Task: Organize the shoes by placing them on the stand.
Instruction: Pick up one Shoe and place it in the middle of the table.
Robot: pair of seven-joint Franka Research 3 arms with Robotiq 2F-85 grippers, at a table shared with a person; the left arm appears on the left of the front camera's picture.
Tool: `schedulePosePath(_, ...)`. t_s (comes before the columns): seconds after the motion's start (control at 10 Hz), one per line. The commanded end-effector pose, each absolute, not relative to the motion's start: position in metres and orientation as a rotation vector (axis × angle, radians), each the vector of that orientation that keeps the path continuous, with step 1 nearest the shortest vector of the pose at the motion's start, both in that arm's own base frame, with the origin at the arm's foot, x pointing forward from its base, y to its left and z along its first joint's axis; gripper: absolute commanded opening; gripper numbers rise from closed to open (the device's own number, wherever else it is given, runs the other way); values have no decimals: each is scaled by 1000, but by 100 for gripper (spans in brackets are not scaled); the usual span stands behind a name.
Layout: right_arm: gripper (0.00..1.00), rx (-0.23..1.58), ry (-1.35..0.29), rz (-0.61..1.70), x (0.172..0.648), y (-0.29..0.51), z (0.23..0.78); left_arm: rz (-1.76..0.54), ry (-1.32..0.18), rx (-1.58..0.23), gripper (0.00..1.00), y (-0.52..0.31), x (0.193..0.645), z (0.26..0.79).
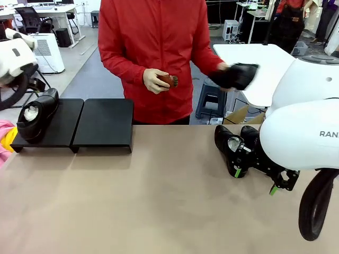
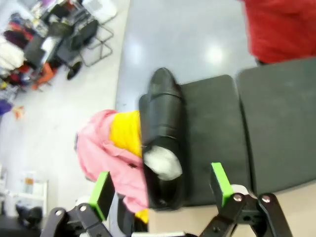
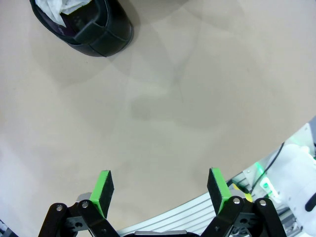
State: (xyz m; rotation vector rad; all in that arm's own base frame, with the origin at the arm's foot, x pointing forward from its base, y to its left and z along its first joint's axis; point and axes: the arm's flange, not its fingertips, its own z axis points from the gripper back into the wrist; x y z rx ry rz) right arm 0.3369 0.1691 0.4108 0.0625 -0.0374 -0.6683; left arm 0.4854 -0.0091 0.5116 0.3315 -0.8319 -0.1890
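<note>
Close by, right pincer (image 1: pixel 258 180) released, spread over bare bench (image 1: pixel 132 201). Just behind it, two shoes (image 1: pixel 229 138) side by side on bench. Left pincer (image 2: pixel 162 190) also released, above one shoe (image 1: pixel 37 114) lying on left platform of stand (image 1: pixel 103 124); long axis near-to-far, toe toward person's side. Fourth shoe (image 1: pixel 235 75) held up by person (image 1: pixel 153 42).

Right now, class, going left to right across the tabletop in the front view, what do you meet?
Pink and yellow cloth → shoe on the stand's left platform → bare right platform → two shoes lying on the table.
</note>
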Motion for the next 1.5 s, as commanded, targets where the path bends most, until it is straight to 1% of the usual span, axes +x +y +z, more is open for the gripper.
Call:
schedulePosePath(0.0,100,71,-46,-656,338,170,410,-395,-763,254,100,-29,444,530)
schedulePosePath(0.3,100,71,-46,-656,338,170,410,-582,-692,214,100,-57,424,540)
schedulePosePath(0.4,100,71,-46,-656,338,170,410,-597,-672,188,100,-60,425,542)
schedulePosePath(0.5,100,71,-46,-656,338,170,410,-553,-666,168,100,-54,436,535)
schedulePosePath(0.6,100,71,-46,-656,338,170,410,-574,-701,195,100,-86,423,517)
schedulePosePath(1.1,100,71,-46,-656,338,170,410,-594,-684,197,100,-86,424,521)
schedulePosePath(1.2,100,71,-46,-656,338,170,410,-670,-607,77,100,-110,402,503)
schedulePosePath(1.3,100,71,-46,-656,338,170,410,-696,-575,-37,100,-134,377,496)
schedulePosePath(1.4,100,71,-46,-656,338,170,410,-681,-541,-97,100,-149,358,497)
